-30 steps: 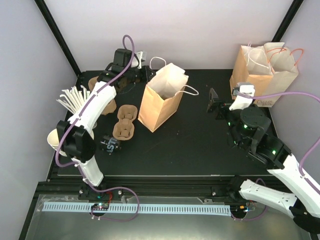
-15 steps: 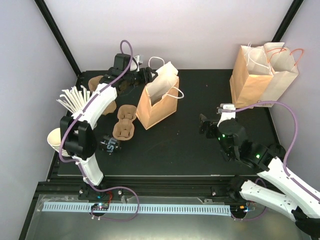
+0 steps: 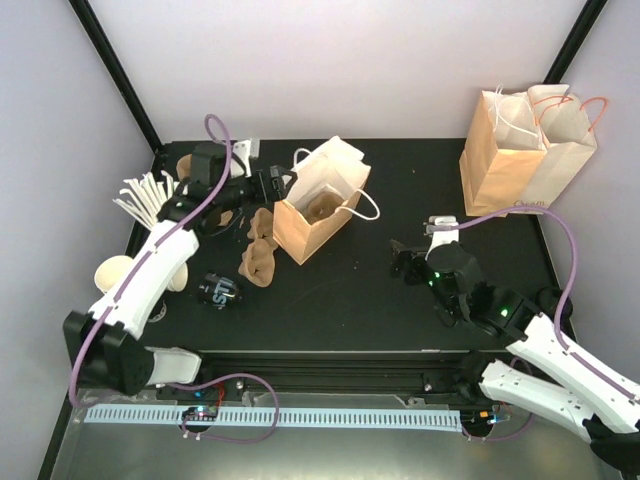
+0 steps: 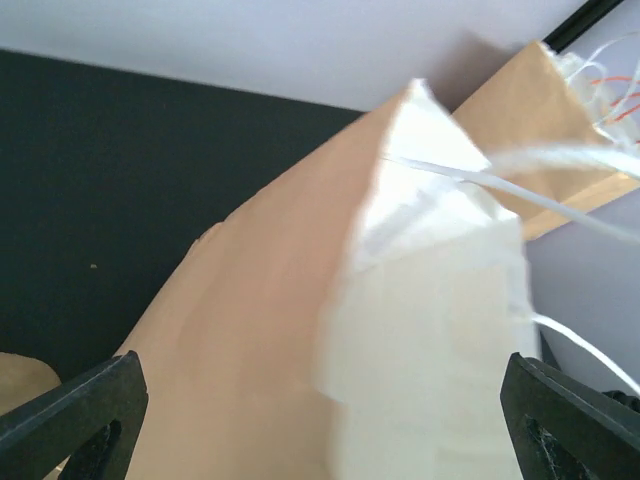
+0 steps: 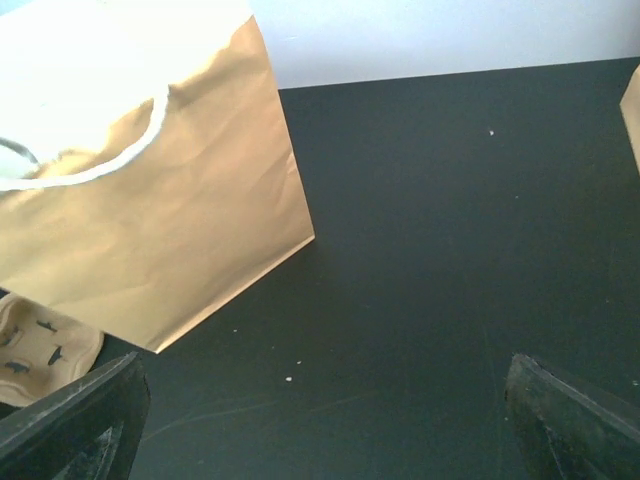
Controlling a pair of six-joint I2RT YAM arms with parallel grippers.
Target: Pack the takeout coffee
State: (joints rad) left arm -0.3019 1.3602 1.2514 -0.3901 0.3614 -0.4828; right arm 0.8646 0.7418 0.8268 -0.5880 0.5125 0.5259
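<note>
Brown paper bag (image 3: pixel 303 230): it stood open-mouthed on the table (image 3: pixel 400 195), with a brown pulp shape (image 3: pixel 322 209) low inside that I took for a cup carrier.
Takeout coffee (image 3: pixel 219 292): it seemed to lie on its side on the table, to the near left of the bag and apart from it, close to the loose pulp carriers (image 3: pixel 262 252). Neither arm touched it.
Left gripper (image 3: pixel 276 185): it hung at the bag's left side with its fingers spread wide, gripping nothing that I could see.
Right gripper (image 3: pixel 401 262): it sat low over bare table to the right of the bag, fingers wide and empty.
Progress: I judged the bag ready but the coffee not yet packed.
Left to do: grasp the cup, right it and lower it into the bag.
</note>
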